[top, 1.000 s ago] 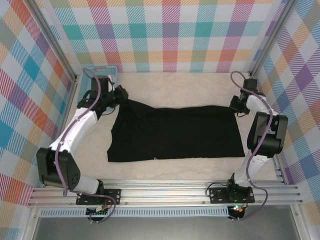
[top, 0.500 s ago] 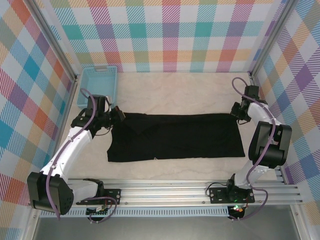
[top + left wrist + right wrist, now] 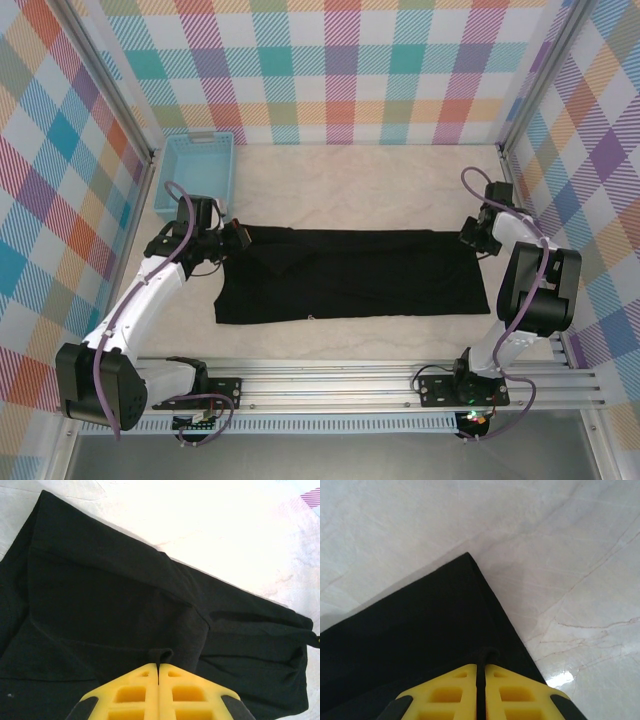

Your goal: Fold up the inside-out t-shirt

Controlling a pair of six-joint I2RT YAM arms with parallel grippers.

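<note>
The inside-out t-shirt lies flat as a long band near the basket, stretching away from it. One lengthwise fold looks done, though black cloth hides the layers; crosswise folds seem left. The left gripper, at the end by the basket, pinches a tuck of cloth, jaws pressed together; the right gripper pinches the far corner likewise

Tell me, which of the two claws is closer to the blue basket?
The left gripper, pinching the far-left corner of the t-shirt just in front of the basket; the right gripper holds the opposite end.
</note>
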